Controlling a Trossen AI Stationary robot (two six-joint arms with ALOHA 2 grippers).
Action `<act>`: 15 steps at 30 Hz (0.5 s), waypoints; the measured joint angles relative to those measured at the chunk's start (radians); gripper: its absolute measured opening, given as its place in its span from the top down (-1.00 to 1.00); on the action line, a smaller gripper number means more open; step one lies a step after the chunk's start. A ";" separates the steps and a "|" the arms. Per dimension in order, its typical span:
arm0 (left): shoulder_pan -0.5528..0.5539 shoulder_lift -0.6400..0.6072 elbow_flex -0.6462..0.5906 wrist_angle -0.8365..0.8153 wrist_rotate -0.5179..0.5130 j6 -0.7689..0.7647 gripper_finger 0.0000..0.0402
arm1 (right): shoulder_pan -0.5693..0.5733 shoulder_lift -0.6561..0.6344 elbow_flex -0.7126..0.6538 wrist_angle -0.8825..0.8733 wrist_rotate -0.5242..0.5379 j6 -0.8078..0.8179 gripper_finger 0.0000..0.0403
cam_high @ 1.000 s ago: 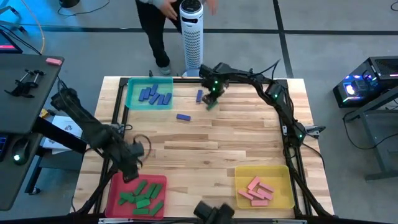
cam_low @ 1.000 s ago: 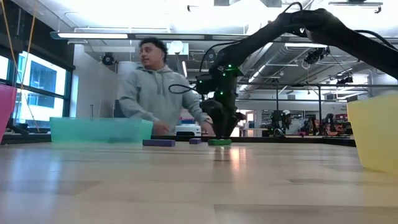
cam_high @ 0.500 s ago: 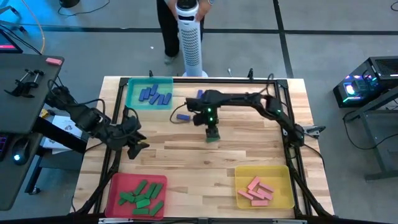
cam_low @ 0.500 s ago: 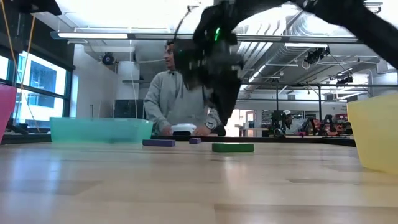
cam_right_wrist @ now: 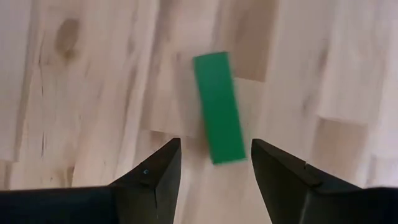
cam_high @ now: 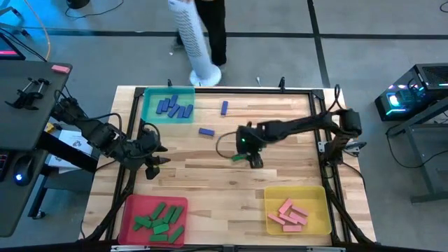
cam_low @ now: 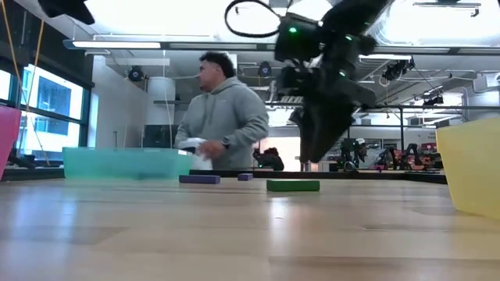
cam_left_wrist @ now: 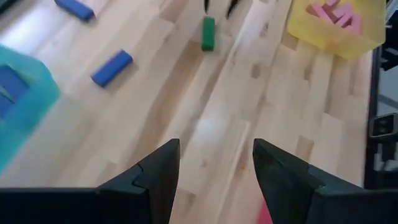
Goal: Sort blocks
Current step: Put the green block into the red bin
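Item: green block (cam_high: 239, 157), released mid-table.
My right gripper (cam_high: 255, 162) has lifted off it, fingers open and empty; left gripper (cam_high: 152, 167) open, waiting. Red tray (cam_high: 130, 208) delivery pending.

Pink tray (cam_low: 6, 140) cut by frame edge in low view, yellow tray (cam_low: 470, 162) likewise. Blue blocks (cam_low: 125, 164) behind teal tray wall, count indiscernible there. Person (cam_high: 211, 31) cropped at top of high view.
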 joint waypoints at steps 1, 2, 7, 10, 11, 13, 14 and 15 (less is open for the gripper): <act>0.004 0.000 0.000 0.002 -0.010 0.016 0.06 | 0.007 -0.010 -0.040 0.052 0.000 -0.011 0.12; 0.010 0.000 0.000 0.006 -0.015 0.031 0.06 | 0.014 -0.010 -0.072 0.099 -0.009 -0.022 0.12; 0.049 0.001 0.000 0.097 -0.021 0.138 0.06 | 0.040 0.011 -0.164 0.286 0.011 -0.016 0.12; 0.087 0.009 0.000 0.188 -0.024 0.215 0.06 | 0.046 0.029 -0.177 0.330 0.053 0.041 0.12; 0.099 0.015 0.000 0.221 -0.026 0.238 0.06 | 0.046 0.030 -0.177 0.340 0.060 0.059 0.12; 0.124 0.027 0.000 0.297 -0.030 0.273 0.06 | 0.045 0.032 -0.174 0.364 0.060 0.082 0.12; 0.136 0.036 0.000 0.331 -0.030 0.286 0.06 | 0.044 0.034 -0.168 0.369 0.055 0.090 0.12; 0.146 0.045 0.000 0.366 -0.030 0.297 0.06 | 0.044 0.034 -0.158 0.369 0.045 0.101 0.12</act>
